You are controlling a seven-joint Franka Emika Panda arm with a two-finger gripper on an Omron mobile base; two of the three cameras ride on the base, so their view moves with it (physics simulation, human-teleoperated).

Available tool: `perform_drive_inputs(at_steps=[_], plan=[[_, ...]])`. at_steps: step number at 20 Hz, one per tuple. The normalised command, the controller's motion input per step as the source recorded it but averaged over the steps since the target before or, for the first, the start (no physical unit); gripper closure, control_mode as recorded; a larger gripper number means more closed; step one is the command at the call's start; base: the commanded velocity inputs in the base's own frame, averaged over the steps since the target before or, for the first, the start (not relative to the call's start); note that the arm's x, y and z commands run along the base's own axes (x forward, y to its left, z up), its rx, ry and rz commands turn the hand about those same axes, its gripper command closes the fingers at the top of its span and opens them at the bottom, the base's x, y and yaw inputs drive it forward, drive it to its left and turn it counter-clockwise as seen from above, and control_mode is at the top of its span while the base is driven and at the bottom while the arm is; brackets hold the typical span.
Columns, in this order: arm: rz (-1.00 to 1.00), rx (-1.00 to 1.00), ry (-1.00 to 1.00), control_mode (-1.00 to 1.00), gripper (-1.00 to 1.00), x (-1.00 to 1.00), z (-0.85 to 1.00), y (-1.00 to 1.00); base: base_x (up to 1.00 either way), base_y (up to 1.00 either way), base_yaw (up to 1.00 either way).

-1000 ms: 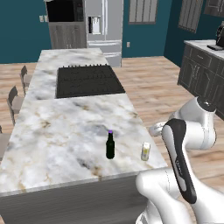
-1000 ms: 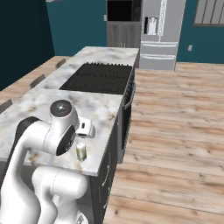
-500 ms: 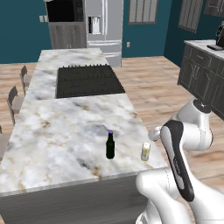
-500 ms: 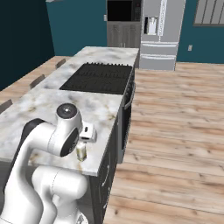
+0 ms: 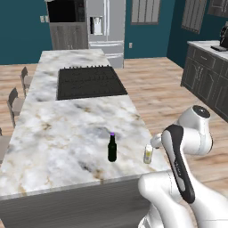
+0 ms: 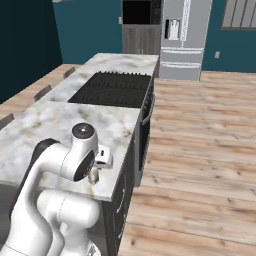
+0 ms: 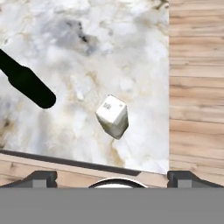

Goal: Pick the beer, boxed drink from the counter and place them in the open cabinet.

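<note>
The boxed drink [image 5: 148, 154], a small pale yellow-and-white carton, stands upright near the front right corner of the marble counter [image 5: 67, 129]. The beer [image 5: 112, 149], a dark bottle with a purple cap, stands just left of it. In the hand view my gripper [image 7: 113, 176] is open, its fingertips [image 7: 41, 176] set wide apart, looking down on the boxed drink [image 7: 113, 116] with the beer [image 7: 27, 83] off to one side. Nothing is between the fingers. A tall dark grey unit [image 5: 67, 33] stands at the far end. I cannot tell whether its upper compartment is the open cabinet.
A black cooktop [image 5: 89, 81] is set into the counter's far half. A steel fridge [image 5: 106, 24] stands beyond it. Chairs [image 5: 15, 104] line the counter's left side. Wood floor [image 6: 200, 140] lies to the right, with dark base cabinets [image 5: 207, 82] further right.
The arm has shifted slightly, bringing the hand closer over the boxed drink. The gripper stays open. The bottle and the carton have not moved.
</note>
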Motion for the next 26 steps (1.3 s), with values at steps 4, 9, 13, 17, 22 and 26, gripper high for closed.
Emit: perform_drive_inputs(at_steps=[4, 9, 13, 17, 22, 26], plan=[[0.0, 0.0, 0.0, -1.0, -1.0, 0.0, -0.31, 0.04, 0.0, 0.0, 0.0], [-0.01, 0.0, 0.0, -1.0, -1.0, 0.01, -0.16, 0.14, 0.0, 0.0, 0.0], [-0.02, 0.0, 0.0, -1.0, -1.0, 0.01, -0.15, 0.21, 0.0, 0.0, 0.0], [-0.04, 0.0, 0.0, -1.0, -1.0, 0.03, -0.18, 0.18, 0.0, 0.0, 0.0], [-0.07, 0.0, -0.01, -1.0, -1.0, 0.11, -0.27, 0.06, 0.0, 0.0, 0.0], [-0.07, 0.0, -0.06, -1.0, -1.0, 0.13, -0.38, 0.0, 0.0, 0.0, 0.0]])
